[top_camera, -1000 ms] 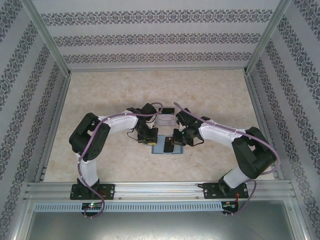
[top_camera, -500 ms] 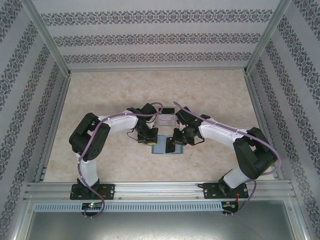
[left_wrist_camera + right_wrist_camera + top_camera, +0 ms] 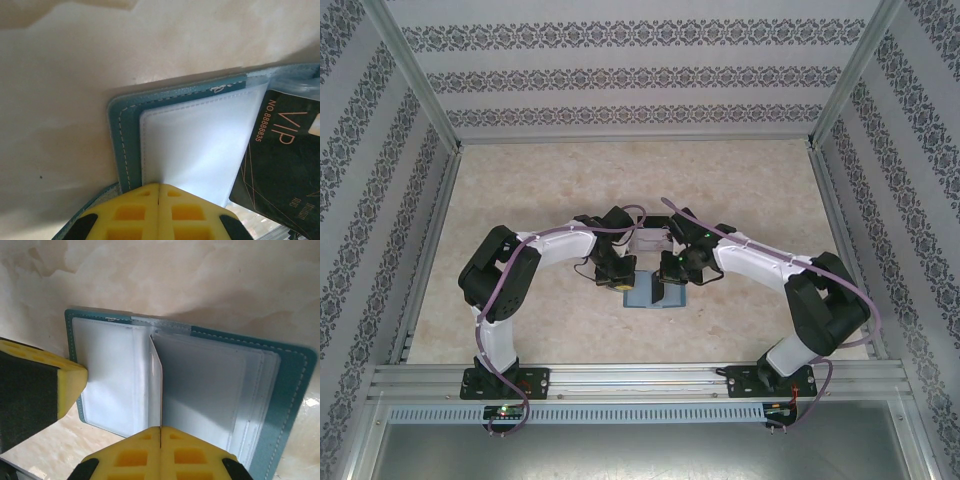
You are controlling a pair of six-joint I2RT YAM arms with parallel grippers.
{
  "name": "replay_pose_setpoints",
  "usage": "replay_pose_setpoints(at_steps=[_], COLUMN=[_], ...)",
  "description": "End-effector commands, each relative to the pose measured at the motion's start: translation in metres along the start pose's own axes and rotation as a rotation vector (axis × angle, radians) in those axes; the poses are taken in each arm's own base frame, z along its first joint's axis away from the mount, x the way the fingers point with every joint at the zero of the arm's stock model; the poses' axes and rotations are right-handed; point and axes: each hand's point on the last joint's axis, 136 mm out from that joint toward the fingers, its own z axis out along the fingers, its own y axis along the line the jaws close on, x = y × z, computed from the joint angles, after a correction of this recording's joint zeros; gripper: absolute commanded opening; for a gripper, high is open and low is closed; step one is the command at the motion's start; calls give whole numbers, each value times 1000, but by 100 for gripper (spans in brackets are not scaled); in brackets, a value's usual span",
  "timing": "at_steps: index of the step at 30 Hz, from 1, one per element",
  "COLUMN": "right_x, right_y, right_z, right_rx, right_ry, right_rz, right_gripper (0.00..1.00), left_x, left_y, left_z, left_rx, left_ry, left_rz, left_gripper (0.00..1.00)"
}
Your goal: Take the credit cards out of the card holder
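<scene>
The teal-blue card holder (image 3: 641, 299) lies open on the table between both arms, its pale clear sleeves facing up (image 3: 292, 390). My left gripper (image 3: 159, 186) is shut, with its yellow tips pressing on the left page near the teal edge (image 3: 120, 135). One of its fingers (image 3: 70, 382) rests at that same edge in the right wrist view. My right gripper (image 3: 160, 429) is shut on a thin card (image 3: 156, 385), seen edge-on and standing up from the fold. In the left wrist view it is the black VIP credit card (image 3: 280, 160), tilted above the sleeves. The pale cards are hidden.
A clear plastic tray (image 3: 650, 240) sits just behind the holder, between the two wrists. Beige marbled tabletop stretches to the back and to both sides. Metal frame rails and patterned walls enclose it.
My right wrist has shifted slightly left and back over the holder. The left arm has stayed still.
</scene>
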Motion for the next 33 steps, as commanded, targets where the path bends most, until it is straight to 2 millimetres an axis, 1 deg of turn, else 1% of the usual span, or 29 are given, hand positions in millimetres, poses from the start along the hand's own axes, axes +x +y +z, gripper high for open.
replay_pose_setpoints(at_steps=[1,6,12,21,27,33], right_x=[1,4,8,10,10,10], right_y=[7,12,10,9,8,9], right_z=[6,10,10,6,5,2], right_rx=[2,-2,-4,3,5,4], right_ry=[18,29,33,28,26,18], right_rz=[-21,-26,-15,-13,-12,-16], right_gripper=[5,14,15,14,10,9], left_x=[28,28,28,28,26,24], left_y=[48,49,48,46,42,38], left_z=[24,24,23,21,15,9], left_rx=[-199,-199,-196,-192,-183,-178], left_ry=[105,103,102,93,76,55], left_rz=[-44,-42,-42,-41,-34,-26], left_gripper=[0,0,0,0,0,0])
